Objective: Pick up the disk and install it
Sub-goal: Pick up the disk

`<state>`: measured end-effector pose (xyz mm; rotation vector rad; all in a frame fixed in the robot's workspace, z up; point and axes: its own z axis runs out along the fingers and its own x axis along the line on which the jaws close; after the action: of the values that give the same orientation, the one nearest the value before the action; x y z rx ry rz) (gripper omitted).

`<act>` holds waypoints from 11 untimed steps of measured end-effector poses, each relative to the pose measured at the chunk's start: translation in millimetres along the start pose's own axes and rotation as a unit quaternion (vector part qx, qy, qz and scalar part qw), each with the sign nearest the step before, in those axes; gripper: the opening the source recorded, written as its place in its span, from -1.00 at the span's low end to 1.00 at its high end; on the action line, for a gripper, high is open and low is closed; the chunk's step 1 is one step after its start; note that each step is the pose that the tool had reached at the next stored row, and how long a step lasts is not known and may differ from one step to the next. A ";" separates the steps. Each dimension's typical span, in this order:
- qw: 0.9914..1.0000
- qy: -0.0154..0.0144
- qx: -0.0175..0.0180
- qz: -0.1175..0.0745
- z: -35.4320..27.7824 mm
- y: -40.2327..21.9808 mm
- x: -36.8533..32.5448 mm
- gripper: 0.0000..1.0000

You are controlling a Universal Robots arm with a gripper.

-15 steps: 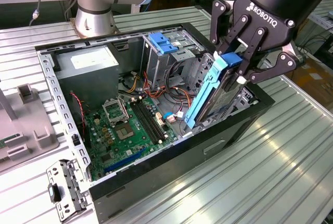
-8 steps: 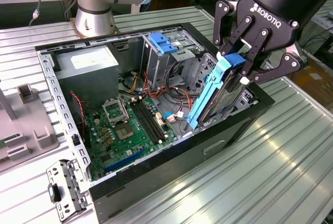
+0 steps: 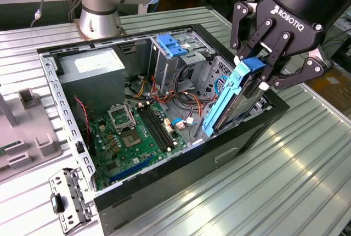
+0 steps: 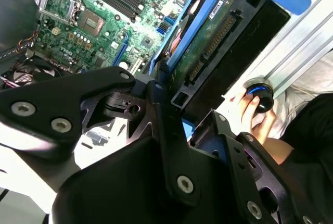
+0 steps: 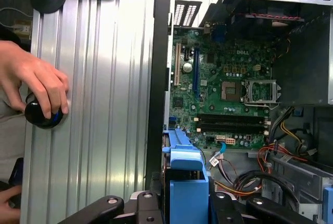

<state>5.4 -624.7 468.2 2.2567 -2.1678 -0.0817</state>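
The disk (image 3: 237, 94), a dark flat drive in blue plastic side rails, stands on edge and tilted at the open computer case's (image 3: 181, 177) wall on the exterior view's right, its lower end down inside the case. My gripper (image 3: 262, 74) is shut on its upper end, one finger on each flat side. In the second wrist view the disk (image 4: 221, 34) shows its green circuit-board underside beyond the gripper (image 4: 190, 104). The first wrist view has the disk's blue rail (image 5: 184, 174) end-on, clamped in the gripper (image 5: 184, 206).
Inside the case lie a green motherboard (image 3: 137, 131), a grey power-supply box (image 3: 93, 68), a metal drive cage with a blue latch (image 3: 173, 46) and loose cables (image 3: 184, 101). A person's hand (image 5: 36, 86) rests on a black knob (image 5: 42, 114) on the ribbed table beside the case.
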 end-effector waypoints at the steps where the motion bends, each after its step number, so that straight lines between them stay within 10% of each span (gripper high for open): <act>1: 1.000 0.000 0.000 0.000 -0.1 -1.0 0.7 -0.26; 11: 1.000 0.000 0.000 0.000 -0.6 -8.8 6.5 -0.26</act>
<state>14.4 -630.8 468.2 2.2567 -2.1678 -0.0817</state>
